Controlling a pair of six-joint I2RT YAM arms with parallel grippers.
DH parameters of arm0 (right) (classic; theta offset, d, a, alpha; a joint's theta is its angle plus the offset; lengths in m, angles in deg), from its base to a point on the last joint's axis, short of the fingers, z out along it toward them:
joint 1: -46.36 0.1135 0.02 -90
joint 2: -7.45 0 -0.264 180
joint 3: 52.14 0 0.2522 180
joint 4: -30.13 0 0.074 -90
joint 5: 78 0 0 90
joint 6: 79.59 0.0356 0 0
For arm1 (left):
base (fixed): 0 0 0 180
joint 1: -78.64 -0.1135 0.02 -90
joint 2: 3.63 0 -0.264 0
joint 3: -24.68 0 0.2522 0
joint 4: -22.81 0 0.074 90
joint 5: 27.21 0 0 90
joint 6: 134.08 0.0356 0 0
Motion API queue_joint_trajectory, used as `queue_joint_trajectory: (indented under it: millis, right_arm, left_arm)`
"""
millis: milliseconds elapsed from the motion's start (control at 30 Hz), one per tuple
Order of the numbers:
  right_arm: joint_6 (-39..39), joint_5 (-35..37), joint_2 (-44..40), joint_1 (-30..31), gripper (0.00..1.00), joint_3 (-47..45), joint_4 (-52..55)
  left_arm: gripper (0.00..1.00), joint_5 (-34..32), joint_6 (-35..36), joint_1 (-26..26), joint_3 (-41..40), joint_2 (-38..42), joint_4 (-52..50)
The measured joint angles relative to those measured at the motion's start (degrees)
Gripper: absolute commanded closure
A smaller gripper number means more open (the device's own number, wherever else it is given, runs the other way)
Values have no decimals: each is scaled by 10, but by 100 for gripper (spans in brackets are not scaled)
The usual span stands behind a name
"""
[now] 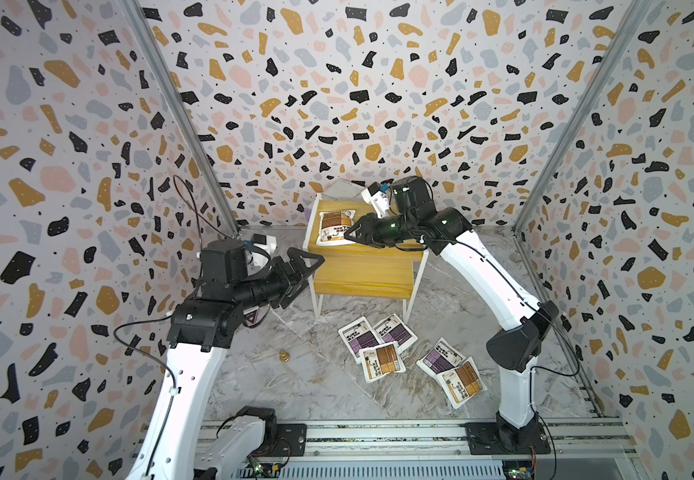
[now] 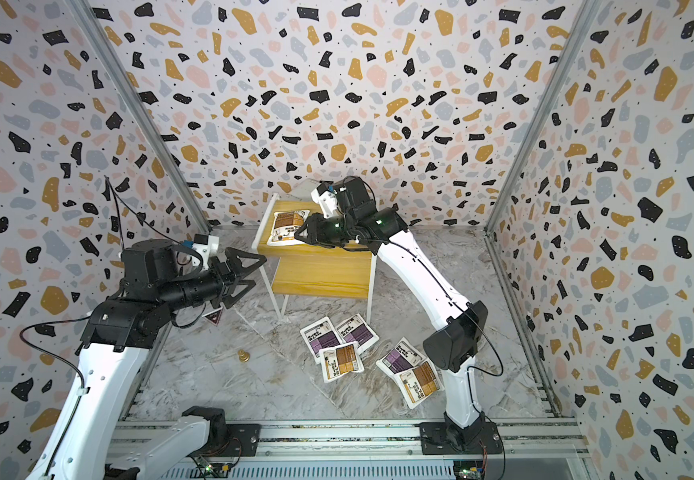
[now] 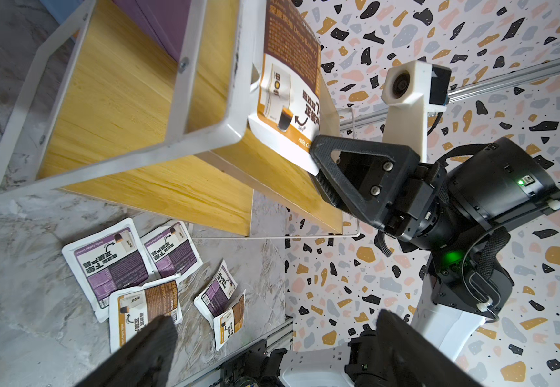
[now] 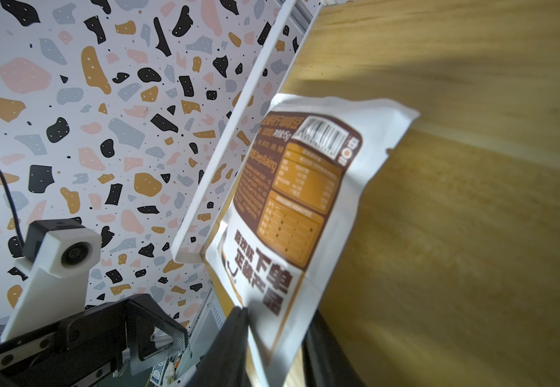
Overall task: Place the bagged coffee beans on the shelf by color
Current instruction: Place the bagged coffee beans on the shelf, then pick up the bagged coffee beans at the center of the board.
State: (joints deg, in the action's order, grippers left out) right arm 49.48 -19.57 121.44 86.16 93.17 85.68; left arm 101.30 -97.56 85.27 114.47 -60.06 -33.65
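Resting on the top board of the yellow wood-grain shelf (image 1: 361, 276), a white pouch with a brown-orange "DeepBaking" panel (image 1: 334, 226) is clamped by the right gripper (image 1: 350, 235); the left gripper (image 1: 305, 280) is spread wide. Five more pouches (image 1: 381, 362) are scattered on the floor (image 1: 295, 386).

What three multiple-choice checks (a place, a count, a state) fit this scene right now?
1. The brown-panel white pouch gripped by the right gripper rests on the yellow wood two-tier shelf's: A upper board; B lower board; C frame leg.
2. Purple-panel white pouches on the grey marble floor: A one; B three; C five.
3. The left gripper is: A open, empty; B shut on a pouch; C shut, empty.
Key: 1A, it lies on the higher board; 2B, three purple panels show; 3A, jaws wide, nothing between.
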Motion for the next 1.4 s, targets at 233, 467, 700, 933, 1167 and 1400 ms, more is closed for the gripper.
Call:
queue_joint_trajectory:
  millis: [233, 467, 700, 933, 1167, 1400]
  right_arm:
    - [5, -1, 2, 1, 58, 0, -7]
    - [-32, 43, -16, 2, 44, 7, 31]
    - [-66, 90, -52, -1, 43, 7, 106]
    - [-77, 85, -103, -3, 44, -3, 144]
    - [-76, 39, -239, 7, 44, -151, 144]
    - [-69, 26, -386, 15, 45, -358, 144]
  left_arm:
    - [3, 0, 3, -5, 7, 4, -2]
    - [3, 1, 3, -5, 7, 4, -3]
    - [3, 3, 3, -5, 7, 4, -1]
    - [3, 11, 1, 8, -18, 13, 16]
    - [4, -35, 6, 124, -97, 28, 21]
    - [4, -77, 10, 183, -205, 69, 21]
